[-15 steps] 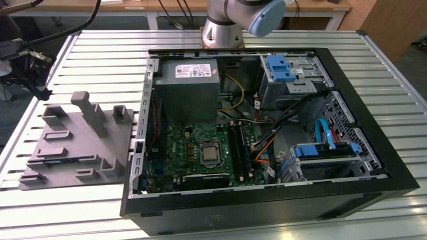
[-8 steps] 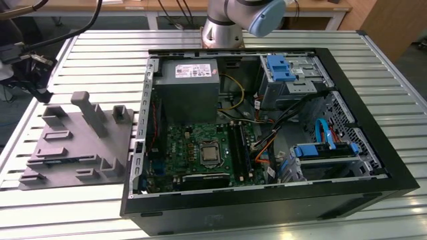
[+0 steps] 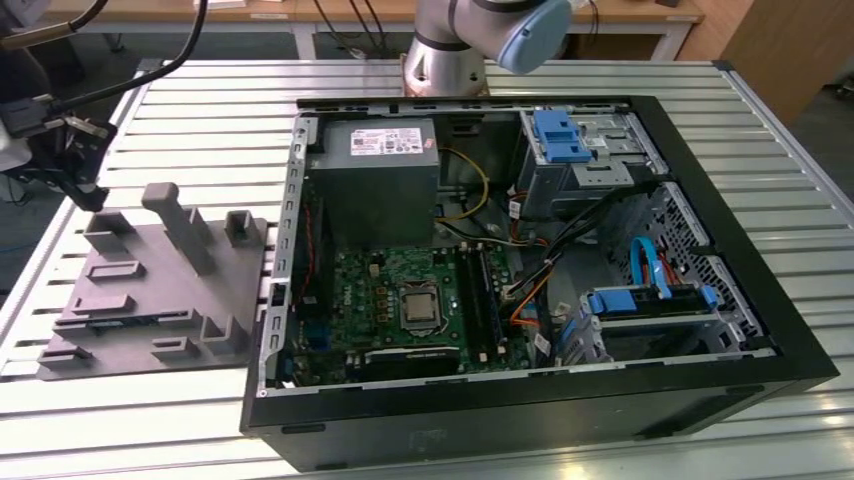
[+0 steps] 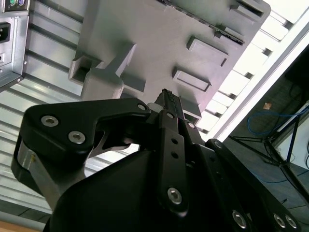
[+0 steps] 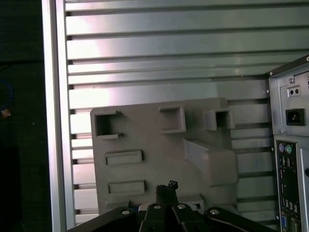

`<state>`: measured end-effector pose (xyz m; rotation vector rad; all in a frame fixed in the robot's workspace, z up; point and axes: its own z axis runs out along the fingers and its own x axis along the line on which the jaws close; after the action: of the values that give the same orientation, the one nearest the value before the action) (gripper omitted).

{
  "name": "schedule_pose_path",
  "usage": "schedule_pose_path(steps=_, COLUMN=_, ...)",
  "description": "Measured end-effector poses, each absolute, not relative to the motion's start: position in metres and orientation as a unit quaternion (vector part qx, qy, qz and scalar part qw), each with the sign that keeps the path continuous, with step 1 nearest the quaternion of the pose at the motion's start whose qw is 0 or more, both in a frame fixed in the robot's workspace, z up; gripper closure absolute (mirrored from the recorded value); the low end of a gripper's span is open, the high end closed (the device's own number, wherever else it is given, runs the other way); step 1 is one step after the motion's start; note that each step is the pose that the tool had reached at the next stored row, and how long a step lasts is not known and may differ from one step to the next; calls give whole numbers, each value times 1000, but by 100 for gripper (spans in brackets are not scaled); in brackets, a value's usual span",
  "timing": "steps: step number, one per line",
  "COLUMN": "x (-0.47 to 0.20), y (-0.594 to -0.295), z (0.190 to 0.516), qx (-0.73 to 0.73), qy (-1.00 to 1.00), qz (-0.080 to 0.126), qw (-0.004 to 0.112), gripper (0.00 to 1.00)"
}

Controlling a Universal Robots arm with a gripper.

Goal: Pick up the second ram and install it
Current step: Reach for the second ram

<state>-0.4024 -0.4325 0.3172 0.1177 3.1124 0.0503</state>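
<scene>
The second ram [image 3: 127, 321] is a thin dark strip lying in a slot near the front of the grey fixture block [image 3: 160, 300], on the exterior view's left. In the second wrist view the ram [image 4: 226, 30] shows as a dark line beyond the fingertips. My gripper [image 3: 75, 188] hangs well above the fixture, apart from the ram. In both wrist views its black fingers [image 4: 166, 104] are pressed together with nothing between them. The gripper [image 5: 166, 186] tips point down at the fixture block [image 5: 159, 145].
An open PC case [image 3: 747, 370] fills the exterior view's right, with its green motherboard [image 3: 387, 300], CPU socket [image 3: 419, 308] and long black slots [image 3: 478, 290]. The case's rear panel [image 5: 289, 159] faces the fixture. A tall post [image 3: 180, 225] rises from the fixture. The slatted table's edge [image 5: 53, 116] lies beyond it.
</scene>
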Motion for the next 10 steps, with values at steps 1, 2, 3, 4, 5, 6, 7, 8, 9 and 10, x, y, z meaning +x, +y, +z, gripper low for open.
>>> schedule_pose_path(steps=1, x=-402, y=-433, z=317, qx=38, qy=999, qz=16, qw=13, gripper=90)
schedule_pose_path(steps=2, x=-402, y=-433, z=316, qx=38, qy=999, qz=16, qw=13, gripper=90)
schedule_pose_path(steps=3, x=-402, y=-433, z=315, qx=38, qy=999, qz=16, qw=13, gripper=90)
schedule_pose_path(steps=4, x=-402, y=-434, z=314, qx=38, qy=999, qz=16, qw=13, gripper=90)
schedule_pose_path(steps=5, x=-402, y=-434, z=314, qx=38, qy=999, qz=16, qw=13, gripper=90)
schedule_pose_path(steps=6, x=-402, y=-434, z=313, qx=38, qy=999, qz=16, qw=13, gripper=90)
schedule_pose_path(steps=7, x=-402, y=-435, z=312, qx=38, qy=999, qz=16, qw=13, gripper=90)
schedule_pose_path(steps=8, x=-402, y=-435, z=312, qx=38, qy=999, qz=16, qw=13, gripper=90)
schedule_pose_path(steps=9, x=-402, y=-435, z=311, qx=38, qy=999, qz=16, qw=13, gripper=90)
schedule_pose_path(steps=10, x=-402, y=-436, z=310, qx=38, qy=999, qz=16, qw=13, gripper=90)
